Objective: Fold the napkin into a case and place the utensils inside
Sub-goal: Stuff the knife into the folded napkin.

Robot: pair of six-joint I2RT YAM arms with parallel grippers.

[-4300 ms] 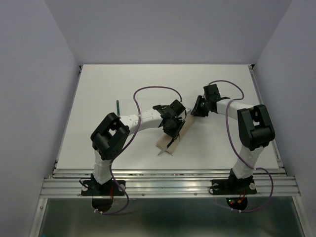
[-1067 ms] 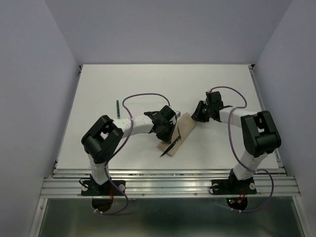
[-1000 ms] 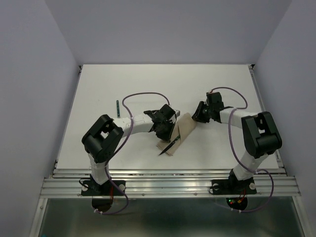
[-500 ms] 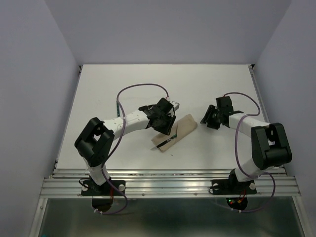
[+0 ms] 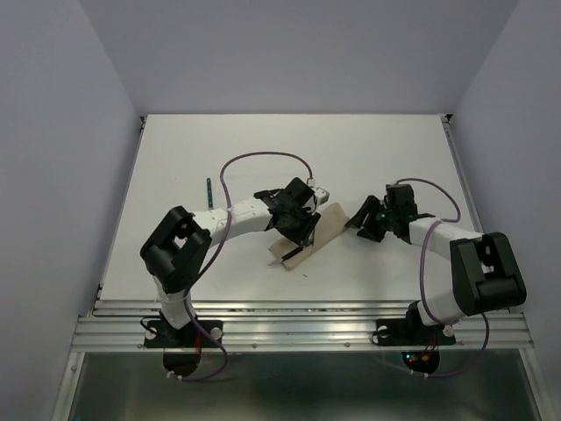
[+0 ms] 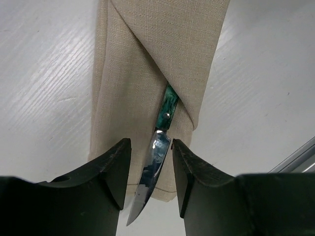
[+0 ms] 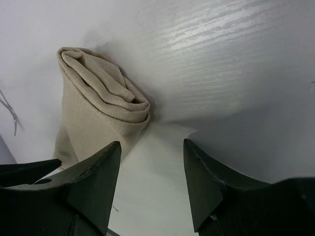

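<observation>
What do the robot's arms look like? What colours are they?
The left arm and right arm match: white tube-shaped links, chunky black joints and black bases. A thin purple cable loops along each one. The left end effector and right end effector each have two thick black fingers with slanted tips.

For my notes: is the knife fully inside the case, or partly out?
Partly out: the knife has its green handle under the case fold; its blade lies exposed, tip beyond the cloth.
</observation>
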